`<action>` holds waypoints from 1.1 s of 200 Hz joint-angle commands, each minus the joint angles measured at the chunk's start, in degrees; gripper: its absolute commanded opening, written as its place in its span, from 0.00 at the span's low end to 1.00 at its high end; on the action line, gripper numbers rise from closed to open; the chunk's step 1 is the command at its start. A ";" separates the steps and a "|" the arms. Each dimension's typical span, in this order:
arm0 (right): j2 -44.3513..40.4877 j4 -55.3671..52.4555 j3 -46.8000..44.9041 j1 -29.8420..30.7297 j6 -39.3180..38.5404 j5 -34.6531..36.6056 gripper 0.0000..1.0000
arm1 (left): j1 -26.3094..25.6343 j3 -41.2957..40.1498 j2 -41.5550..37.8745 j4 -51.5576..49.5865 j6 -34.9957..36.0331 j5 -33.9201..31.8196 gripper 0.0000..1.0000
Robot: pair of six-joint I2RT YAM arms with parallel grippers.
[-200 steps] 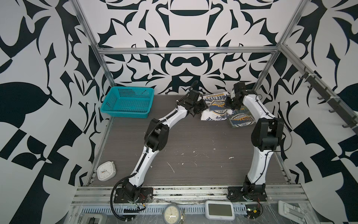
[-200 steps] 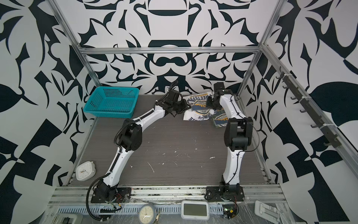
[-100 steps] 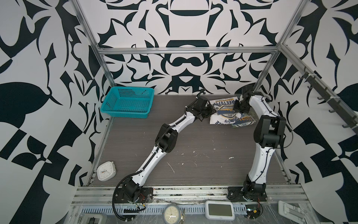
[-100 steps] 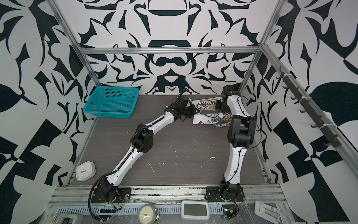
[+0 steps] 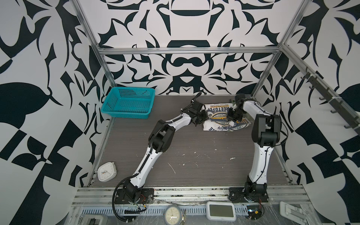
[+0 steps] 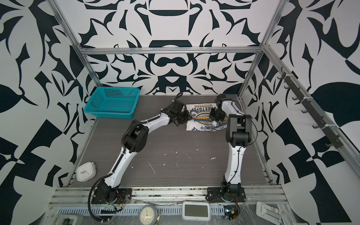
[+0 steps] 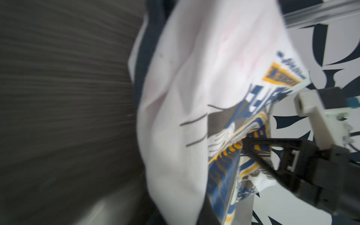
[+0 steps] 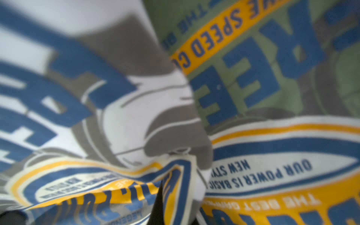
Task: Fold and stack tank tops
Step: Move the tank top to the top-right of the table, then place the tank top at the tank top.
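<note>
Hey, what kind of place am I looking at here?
Probably a robotics lab cell: a left arm and right arm bolted before a grey table, inside an aluminium frame with patterned walls.

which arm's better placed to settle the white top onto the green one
Probably right: the right gripper, shut on the white tank top, hangs beside the olive tank top; the left gripper holds the far edge.

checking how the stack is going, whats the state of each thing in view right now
white tank top: folded, pinched at both ends, partly overlapping the olive one
olive green tank top: lying down, partly under the white one
left gripper: shut on the white tank top's edge
right gripper: shut on the white tank top's graphic
teal basket: upright, empty
</note>
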 commanded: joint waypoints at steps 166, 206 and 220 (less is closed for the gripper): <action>2.16 -14.01 33.97 8.84 1.35 -4.39 0.00 | 7.91 3.30 -15.97 -9.39 7.63 -3.35 0.00; -0.43 -15.38 35.63 3.98 1.03 -4.81 0.00 | 5.94 12.42 -11.26 -9.91 7.43 -1.25 0.00; -2.37 -14.66 33.38 1.95 0.54 -4.64 0.00 | 4.87 14.82 -9.32 -9.48 7.29 -0.95 0.00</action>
